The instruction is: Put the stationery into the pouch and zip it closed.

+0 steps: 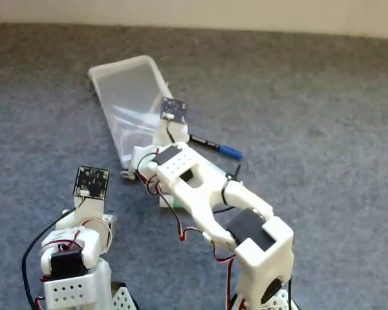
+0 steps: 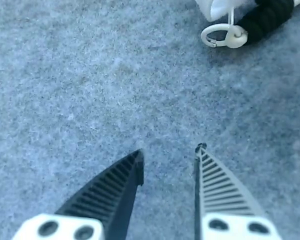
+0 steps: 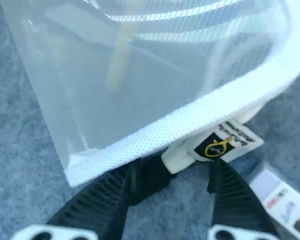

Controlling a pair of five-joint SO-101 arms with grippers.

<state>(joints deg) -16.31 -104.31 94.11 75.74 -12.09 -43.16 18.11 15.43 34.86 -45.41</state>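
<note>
Between the right fingers (image 3: 107, 205), widely parted, we list the end tab (image 3: 182, 156) of the pouch (image 3: 140, 90); its long axis runs away from them. The left fingers (image 2: 115, 195), part open over bare tabletop (image 2: 90, 75), lie farther off.

This looks like a small robotics test place, of the hobby or laboratory kind; whether it is in a home or in an institute cannot be told. The work surface is a grey-blue short-pile carpet (image 1: 323, 97) that covers the whole area, and along its far edge runs a plain pale beige strip (image 1: 246, 13). At the near edge stand a stretched white plastic robot arm (image 1: 200, 187) and a folded white plastic robot arm (image 1: 71, 271), side by side. Thin red and black wires (image 1: 180, 226) run openly along them. A small square black circuit board (image 1: 92, 181) sits uncovered on a wrist.
</note>
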